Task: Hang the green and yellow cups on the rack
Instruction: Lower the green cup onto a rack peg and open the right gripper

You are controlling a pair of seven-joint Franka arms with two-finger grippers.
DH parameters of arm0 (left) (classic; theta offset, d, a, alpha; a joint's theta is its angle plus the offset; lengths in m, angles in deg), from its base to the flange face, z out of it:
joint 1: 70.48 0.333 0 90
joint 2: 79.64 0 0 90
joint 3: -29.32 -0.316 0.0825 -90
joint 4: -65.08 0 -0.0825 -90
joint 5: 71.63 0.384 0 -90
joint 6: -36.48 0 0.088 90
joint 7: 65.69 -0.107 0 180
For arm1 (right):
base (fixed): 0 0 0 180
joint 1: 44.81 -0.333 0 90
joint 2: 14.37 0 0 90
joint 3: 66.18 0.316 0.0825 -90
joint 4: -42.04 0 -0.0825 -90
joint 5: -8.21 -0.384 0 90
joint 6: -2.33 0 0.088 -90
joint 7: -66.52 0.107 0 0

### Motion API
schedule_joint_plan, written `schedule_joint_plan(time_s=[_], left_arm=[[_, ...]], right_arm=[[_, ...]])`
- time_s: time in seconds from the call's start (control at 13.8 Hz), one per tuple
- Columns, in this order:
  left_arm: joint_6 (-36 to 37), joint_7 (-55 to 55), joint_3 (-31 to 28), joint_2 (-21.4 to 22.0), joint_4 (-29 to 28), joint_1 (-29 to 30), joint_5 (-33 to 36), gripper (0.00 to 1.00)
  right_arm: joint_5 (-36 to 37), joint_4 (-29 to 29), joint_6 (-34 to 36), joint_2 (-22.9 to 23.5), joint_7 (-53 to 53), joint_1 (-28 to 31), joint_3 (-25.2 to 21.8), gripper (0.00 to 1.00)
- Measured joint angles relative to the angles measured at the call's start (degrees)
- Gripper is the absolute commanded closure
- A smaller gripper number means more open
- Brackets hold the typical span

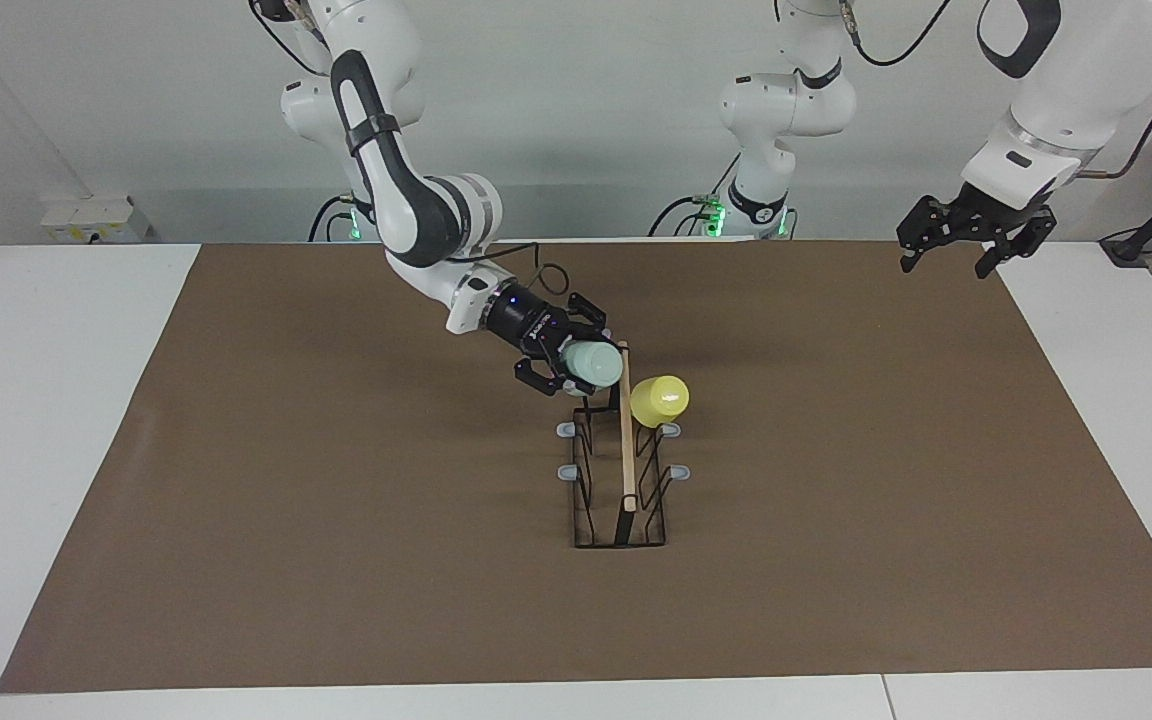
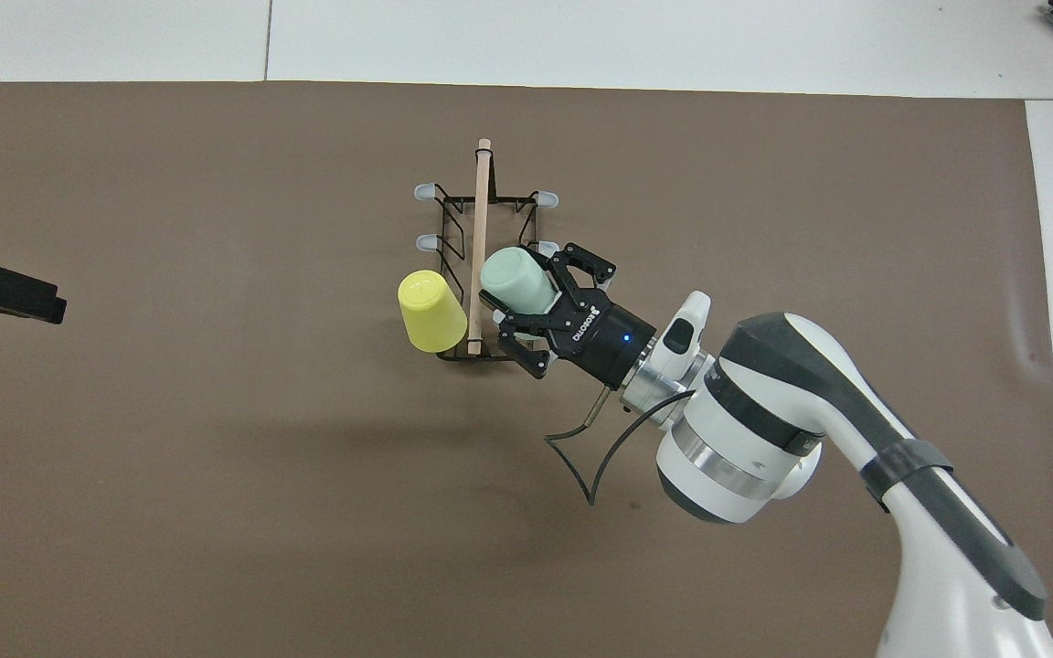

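The pale green cup (image 1: 593, 364) lies tilted between the fingers of my right gripper (image 1: 578, 358), which is shut on its sides. It is against the rack (image 1: 626, 450) at the end nearest the robots, on the right arm's side of the wooden rod. In the overhead view the right gripper (image 2: 532, 288) holds the green cup (image 2: 515, 279) beside the rod of the rack (image 2: 481, 219). The yellow cup (image 1: 660, 400) hangs tilted on a prong on the left arm's side of the rod; it also shows in the overhead view (image 2: 430, 311). My left gripper (image 1: 948, 262) waits open, high over the left arm's end of the table.
A brown mat (image 1: 336, 500) covers most of the white table (image 1: 36, 400). Several grey-tipped prongs (image 2: 424, 192) of the rack stand bare. A black cable (image 2: 581, 457) loops under the right wrist. The left gripper's edge shows in the overhead view (image 2: 1, 292).
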State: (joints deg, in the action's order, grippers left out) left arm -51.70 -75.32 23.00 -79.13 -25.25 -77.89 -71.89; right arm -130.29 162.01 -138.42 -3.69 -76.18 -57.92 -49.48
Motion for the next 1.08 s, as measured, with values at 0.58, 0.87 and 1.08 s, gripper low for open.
schedule_joint_plan(time_s=[0.58,0.87,1.08], left_arm=[[0.00,0.00,0.00,0.00,0.00,0.15,0.00,0.00],[0.00,0.00,0.01,0.00,0.00,0.15,0.00,0.00],[0.00,0.00,0.02,0.00,0.00,0.15,0.00,0.00]], right_arm=[[-1.07,5.75,3.46,-2.68,-2.83,0.79,-0.22,1.00],[-2.57,8.23,10.25,-1.57,-6.51,2.28,-0.32,1.00],[-2.91,9.22,12.98,1.02,-9.97,2.58,-0.36,1.00]])
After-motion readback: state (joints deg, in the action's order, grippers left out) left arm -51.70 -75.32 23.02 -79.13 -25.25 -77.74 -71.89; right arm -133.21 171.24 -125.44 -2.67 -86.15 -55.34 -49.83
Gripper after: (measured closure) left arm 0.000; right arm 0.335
